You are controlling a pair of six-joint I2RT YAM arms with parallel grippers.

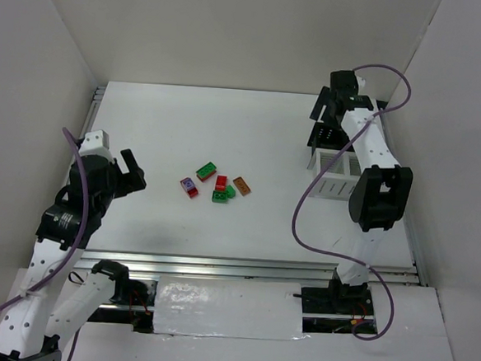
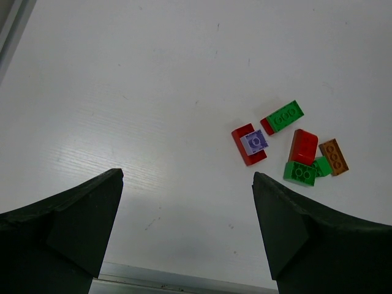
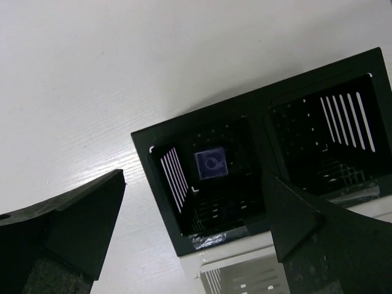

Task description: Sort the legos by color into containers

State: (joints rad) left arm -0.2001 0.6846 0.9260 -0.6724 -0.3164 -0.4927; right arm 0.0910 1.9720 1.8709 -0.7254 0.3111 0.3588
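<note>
Several legos lie in a loose cluster mid-table: a purple-on-red brick [image 1: 189, 185], a green-and-red brick [image 1: 206, 171], a red brick [image 1: 221, 182], a green brick [image 1: 220, 197] and an orange-brown brick [image 1: 242, 185]. The left wrist view shows them ahead and to the right: purple-on-red [image 2: 250, 144], green-and-red [image 2: 283, 116], red [image 2: 304, 146], green [image 2: 299, 173], orange-brown [image 2: 334, 156]. My left gripper [image 1: 135, 171] [image 2: 187, 176] is open and empty, left of the cluster. My right gripper [image 1: 323, 112] [image 3: 195, 179] is open and empty above the black container [image 1: 326, 137] [image 3: 160, 184]. A purple brick [image 3: 211, 164] lies in one compartment.
The white slatted container [image 1: 333, 175] [image 3: 275, 275] stands right against the black one, on its near side. White walls enclose the table on the left, back and right. A metal rail [image 1: 218, 266] runs along the near edge.
</note>
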